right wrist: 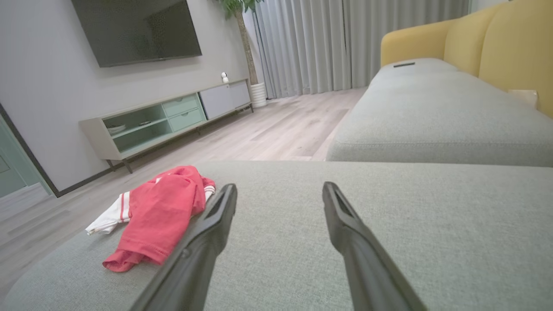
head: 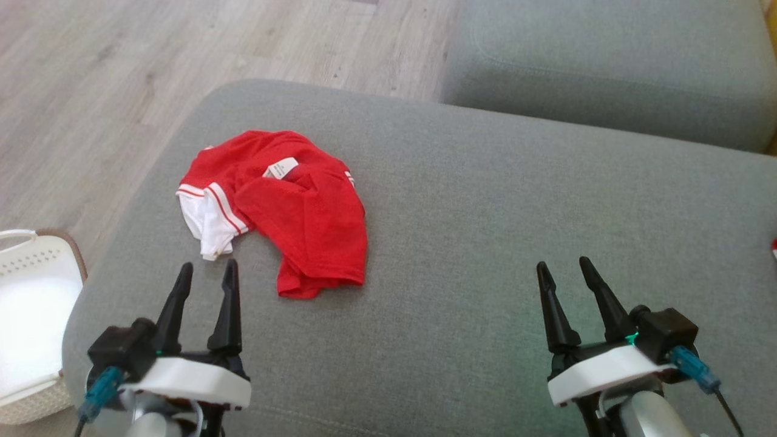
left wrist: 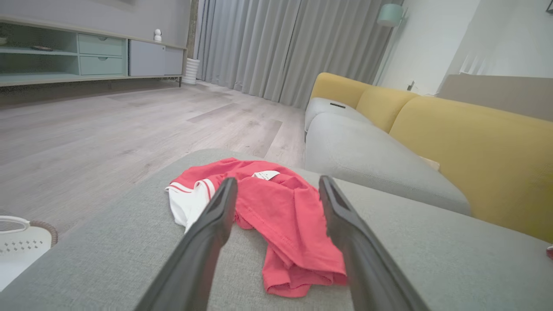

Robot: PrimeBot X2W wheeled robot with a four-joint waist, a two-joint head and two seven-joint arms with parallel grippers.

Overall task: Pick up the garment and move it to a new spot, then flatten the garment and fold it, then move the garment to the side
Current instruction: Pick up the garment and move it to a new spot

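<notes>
A crumpled red garment [head: 291,206] with a white, red-striped sleeve and a white label lies on the left part of the grey sofa cushion [head: 485,230]. It also appears in the left wrist view as the garment [left wrist: 285,216] and in the right wrist view as the garment [right wrist: 160,211]. My left gripper [head: 206,273] hovers open just in front of the white sleeve, touching nothing. Far to the right, my right gripper [head: 564,270] is open over bare cushion. In the left wrist view the left gripper [left wrist: 276,183] frames the garment; the right gripper [right wrist: 278,190] points past it.
A white perforated basket [head: 30,315] stands on the wooden floor at the cushion's left edge. A second grey cushion [head: 607,67] lies beyond, with yellow backrests [left wrist: 471,142] to the right. A small red thing [head: 774,247] peeks in at the right edge.
</notes>
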